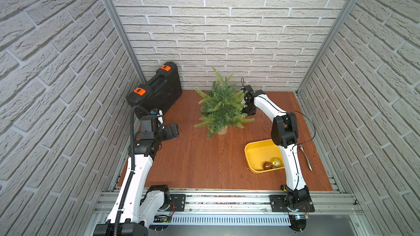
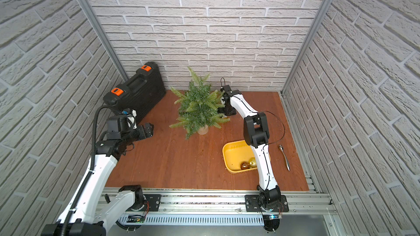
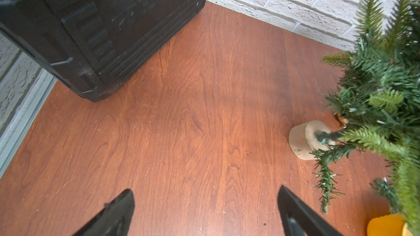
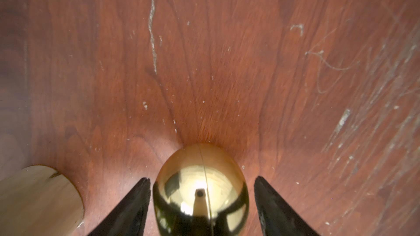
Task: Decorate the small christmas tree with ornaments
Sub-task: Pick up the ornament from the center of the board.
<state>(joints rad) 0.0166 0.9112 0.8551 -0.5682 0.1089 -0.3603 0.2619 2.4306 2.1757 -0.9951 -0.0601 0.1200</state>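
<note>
In both top views the right gripper (image 1: 246,110) is seen low beside the small christmas tree (image 1: 221,104), on the side away from the black tool case (image 1: 156,91), pressed in among the lower branches; its jaws are hidden there by the wrist and foliage. Two ornaments, a gold bauble (image 1: 276,162) and a bronze-brown bauble (image 1: 267,166), are left in the yellow tray (image 1: 252,153), partly behind the right forearm. A metal spoon (image 1: 305,157) lies apart on the wooden table (image 1: 193,160).

In the left wrist view the left gripper (image 3: 204,212) is held wide apart over bare table, nothing between its fingers; the tree's cream pot base (image 3: 300,144) stands off to one side.

In the right wrist view a gold bauble (image 4: 200,189) is framed between the right fingers (image 4: 134,207), close above or on the table, beside the pot base (image 4: 38,198). One finger appears to touch it while a gap shows at the other, so a firm clamp cannot be confirmed. The bauble's cap is not visible.

For the step to be done well, the jaws should be centred on the bauble's widest part before closure, since a glossy sphere is likely to squirt out. Closure should be gentle, and the branches should be cleared on lifting.
</note>
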